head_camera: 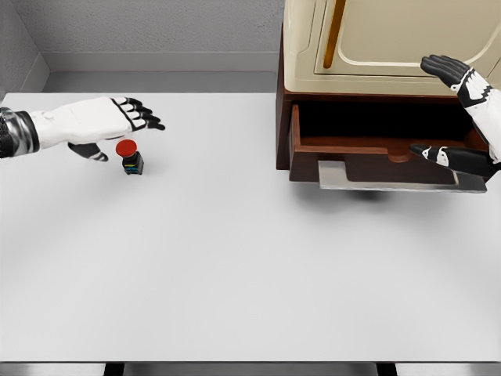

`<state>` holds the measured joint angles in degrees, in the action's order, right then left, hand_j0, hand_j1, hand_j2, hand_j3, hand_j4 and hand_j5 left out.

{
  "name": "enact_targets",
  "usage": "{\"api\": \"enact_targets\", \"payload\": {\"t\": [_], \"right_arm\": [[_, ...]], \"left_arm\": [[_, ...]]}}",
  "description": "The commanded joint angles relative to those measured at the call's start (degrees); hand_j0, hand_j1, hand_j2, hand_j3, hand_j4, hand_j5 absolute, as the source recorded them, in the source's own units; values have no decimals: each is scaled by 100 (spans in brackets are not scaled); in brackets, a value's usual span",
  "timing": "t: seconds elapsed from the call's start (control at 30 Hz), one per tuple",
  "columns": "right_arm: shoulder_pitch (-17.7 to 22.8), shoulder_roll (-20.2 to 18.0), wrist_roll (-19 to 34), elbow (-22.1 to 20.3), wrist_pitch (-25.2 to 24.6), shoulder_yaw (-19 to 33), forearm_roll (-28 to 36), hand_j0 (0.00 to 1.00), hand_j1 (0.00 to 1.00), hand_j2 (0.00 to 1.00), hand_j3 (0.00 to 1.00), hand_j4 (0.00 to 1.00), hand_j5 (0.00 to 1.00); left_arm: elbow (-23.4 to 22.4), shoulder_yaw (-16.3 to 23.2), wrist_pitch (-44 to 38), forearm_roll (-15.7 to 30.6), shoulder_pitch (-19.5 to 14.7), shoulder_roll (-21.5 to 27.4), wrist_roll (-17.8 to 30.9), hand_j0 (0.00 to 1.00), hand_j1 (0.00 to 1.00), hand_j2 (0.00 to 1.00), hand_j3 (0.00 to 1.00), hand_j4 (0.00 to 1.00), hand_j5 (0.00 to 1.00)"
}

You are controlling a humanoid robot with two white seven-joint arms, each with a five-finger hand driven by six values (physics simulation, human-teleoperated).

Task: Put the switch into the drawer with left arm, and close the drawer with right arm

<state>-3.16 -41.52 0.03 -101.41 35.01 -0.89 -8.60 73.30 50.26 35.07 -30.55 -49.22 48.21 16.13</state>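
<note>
The switch (130, 157), a small black box with a red round button on top, stands upright on the white table (235, 258) at the left. My left hand (117, 129) hovers just above and behind it, fingers spread, thumb hanging beside the button, not holding it. The brown drawer (376, 153) is pulled out of the cream cabinet (376, 39) at the right, with a grey handle plate (391, 178) along its front. My right hand (450, 117) is open at the drawer's right end, thumb resting near the drawer's front edge and fingers raised before the cabinet.
The cabinet's cream body with a brown strip (335, 31) rises above the drawer at the back right. A grey wall (156, 31) runs behind the table.
</note>
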Motion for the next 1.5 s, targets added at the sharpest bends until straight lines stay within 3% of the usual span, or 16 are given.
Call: {"api": "enact_targets", "payload": {"t": [0.0, 0.7, 0.83, 0.9, 1.47], "right_arm": [[0, -6, -3, -2, -1, 1, 34, 100, 100, 100, 100, 100, 100], [44, -6, -3, -2, -1, 1, 34, 100, 100, 100, 100, 100, 100], [44, -6, -3, 7, -1, 1, 34, 100, 100, 100, 100, 100, 100], [44, 3, -3, 7, -1, 1, 34, 100, 100, 100, 100, 100, 100], [44, -6, -12, 7, -1, 10, 42, 100, 100, 100, 100, 100, 100]], "left_arm": [[-202, 63, -7, -21, 0, -127, 4, 100, 100, 100, 100, 100, 100], [-642, 177, -7, -153, -26, -330, 13, 100, 100, 100, 100, 100, 100], [-668, 177, -7, -188, -35, -339, 215, 81, 81, 81, 81, 81, 81], [-677, 177, -7, -276, -35, -409, 224, 76, 76, 76, 76, 76, 76], [-791, 186, -7, -293, -70, -435, 320, 73, 73, 73, 73, 73, 73]]}}
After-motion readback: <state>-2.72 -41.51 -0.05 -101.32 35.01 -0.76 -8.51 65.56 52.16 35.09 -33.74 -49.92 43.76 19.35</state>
